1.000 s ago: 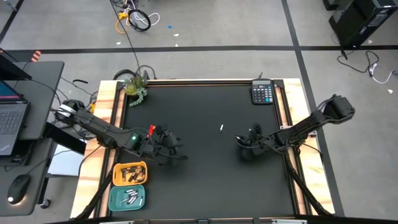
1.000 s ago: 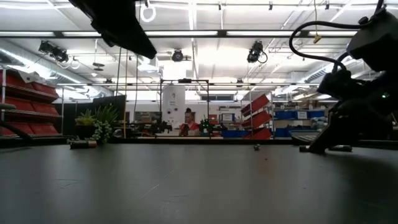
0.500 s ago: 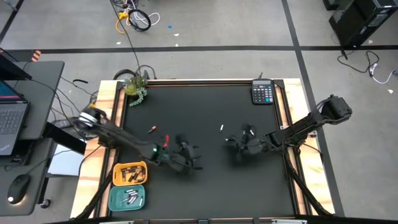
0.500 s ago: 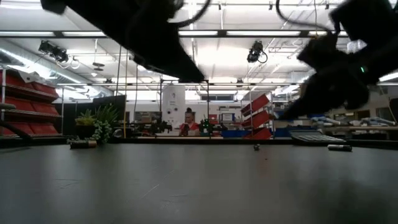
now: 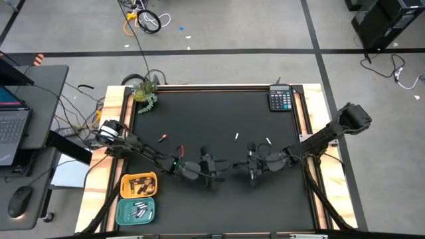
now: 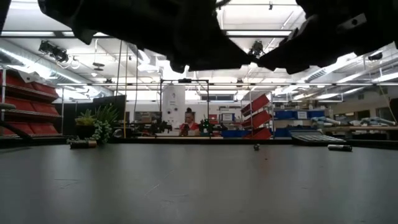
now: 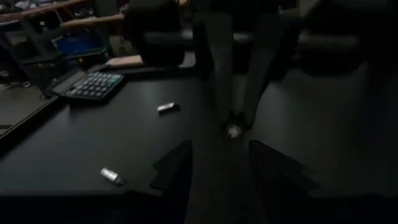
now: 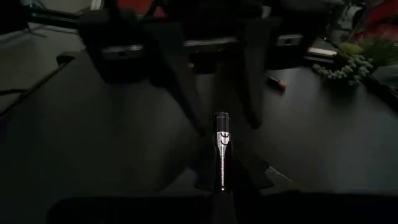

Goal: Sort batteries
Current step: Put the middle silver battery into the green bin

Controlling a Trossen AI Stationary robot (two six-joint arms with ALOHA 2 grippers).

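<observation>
black table (image 5: 219,113) | right hand (image 5: 251,174) clamps battery (image 8: 222,138) (level) | left hand (image 5: 214,176) apart

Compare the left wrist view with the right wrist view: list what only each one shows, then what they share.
Only the left wrist view: the calculator and two pale batteries on the mat, with the left gripper open.

Only the right wrist view: a battery clamped in the right gripper, the plant, and an orange-ended battery.

Both: the black mat and the opposite arm's gripper facing the camera.
</observation>
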